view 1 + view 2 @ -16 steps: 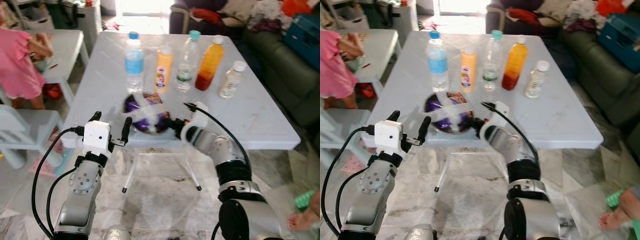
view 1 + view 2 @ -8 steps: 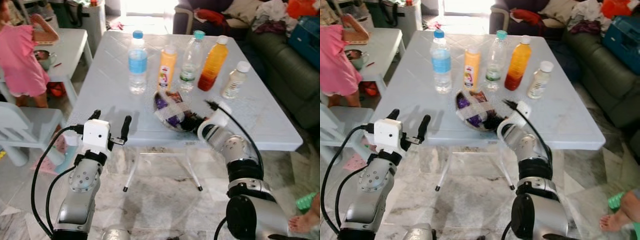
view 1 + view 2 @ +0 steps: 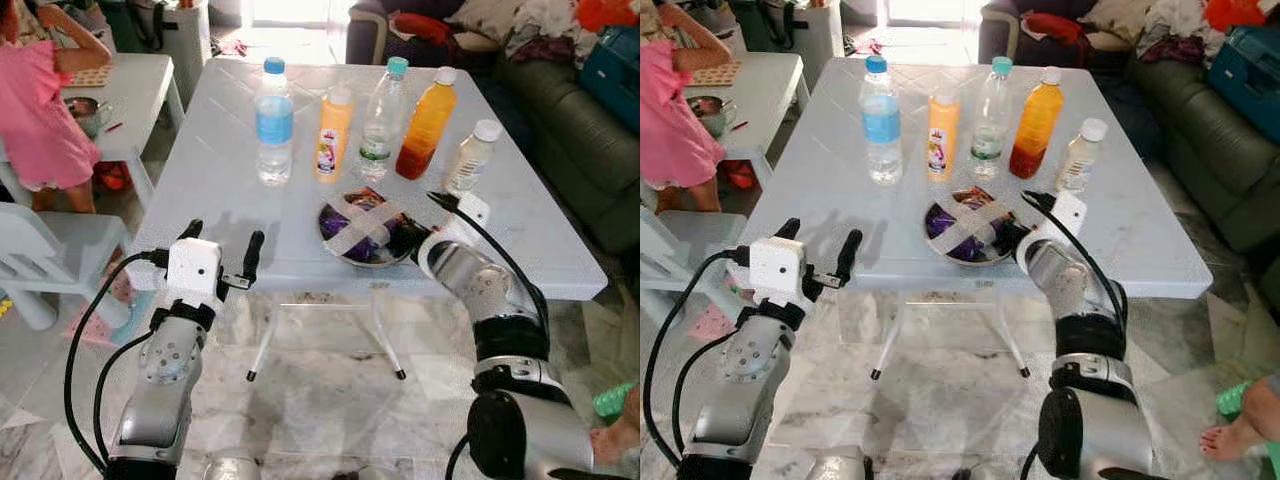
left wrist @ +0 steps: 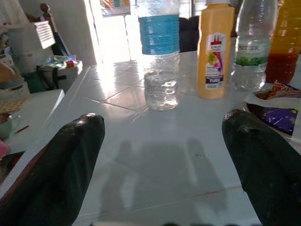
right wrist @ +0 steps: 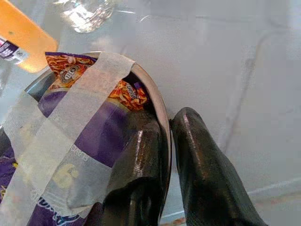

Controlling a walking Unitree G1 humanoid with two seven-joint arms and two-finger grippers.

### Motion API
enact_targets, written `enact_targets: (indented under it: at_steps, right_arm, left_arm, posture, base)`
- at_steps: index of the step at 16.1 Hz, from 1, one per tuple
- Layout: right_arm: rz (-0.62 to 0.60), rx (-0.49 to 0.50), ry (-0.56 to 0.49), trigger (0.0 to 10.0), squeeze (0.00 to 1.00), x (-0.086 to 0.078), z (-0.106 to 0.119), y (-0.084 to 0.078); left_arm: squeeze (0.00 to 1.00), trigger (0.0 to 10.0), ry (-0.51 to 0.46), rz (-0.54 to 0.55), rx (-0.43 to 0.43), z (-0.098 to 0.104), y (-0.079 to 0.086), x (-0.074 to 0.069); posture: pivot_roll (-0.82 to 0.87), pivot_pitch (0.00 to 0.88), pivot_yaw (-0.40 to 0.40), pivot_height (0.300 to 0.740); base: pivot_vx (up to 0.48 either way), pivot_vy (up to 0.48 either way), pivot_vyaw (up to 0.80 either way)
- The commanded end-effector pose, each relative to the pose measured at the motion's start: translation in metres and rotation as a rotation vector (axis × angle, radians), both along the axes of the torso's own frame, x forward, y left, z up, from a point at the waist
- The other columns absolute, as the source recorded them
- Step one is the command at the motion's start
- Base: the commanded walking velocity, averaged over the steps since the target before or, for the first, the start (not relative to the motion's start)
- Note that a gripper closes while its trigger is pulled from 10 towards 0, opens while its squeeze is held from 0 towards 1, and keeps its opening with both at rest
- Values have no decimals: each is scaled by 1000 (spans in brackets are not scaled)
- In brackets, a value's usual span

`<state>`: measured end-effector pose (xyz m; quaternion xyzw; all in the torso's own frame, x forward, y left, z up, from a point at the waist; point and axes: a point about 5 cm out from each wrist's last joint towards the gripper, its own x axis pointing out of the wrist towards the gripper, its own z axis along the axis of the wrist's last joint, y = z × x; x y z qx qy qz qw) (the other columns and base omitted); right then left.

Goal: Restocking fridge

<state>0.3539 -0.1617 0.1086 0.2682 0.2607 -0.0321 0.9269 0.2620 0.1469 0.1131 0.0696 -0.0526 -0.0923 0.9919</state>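
Right gripper [image 5: 164,155] fingers clamped on rim of taped bowl [image 3: 368,232], frame centre; left gripper [image 3: 222,245] fingers apart, lower left.

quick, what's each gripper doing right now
Left gripper: open, holding nothing, hovering at the near edge of the table.
Right gripper: shut on the rim of the taped bowl of snack packets.
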Motion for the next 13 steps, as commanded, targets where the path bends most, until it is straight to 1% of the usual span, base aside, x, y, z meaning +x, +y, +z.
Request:
enact_targets:
  at_steps: [1,5,6,7,9,10,13]
  right_arm:
    - [12,-3,-17,10000,1000,1,6,-2]
    - [45,18,3,10000,1000,-2,4,2]
    - [62,42,5,10000,1000,-2,3,5]
    - [98,72,9,10000,1000,-4,4,13]
    - [106,70,23,10000,1000,-7,2,16]
    - [106,75,46,10000,1000,-11,-2,17]
    - [131,90,67,10000,1000,-18,-5,27]
  left_arm:
    - [0,10000,-10,-6,6,2,-3,2]
    - [0,10000,-8,-5,7,1,-3,1]
    - [0,10000,-9,-4,7,1,-2,1]
    - [0,10000,-5,-6,6,1,-2,1]
    - [0,10000,24,-43,-13,-2,-2,0]
    - [0,10000,30,-71,-7,-3,-1,-3]
    - [0,10000,35,-76,2,-5,1,-5]
  posture:
    - [116,0,-46,740]
    - [117,0,-51,740]
    - [118,0,-51,740]
    - [118,0,-51,740]
    - [116,0,-51,740]
    - [115,1,-53,740]
    - [113,4,-51,740]
  base:
    - [0,0,0]
    - [0,0,0]
    - [0,0,0]
    - [0,0,0]
    - [0,0,0]
    - [0,0,0]
    - [0,0,0]
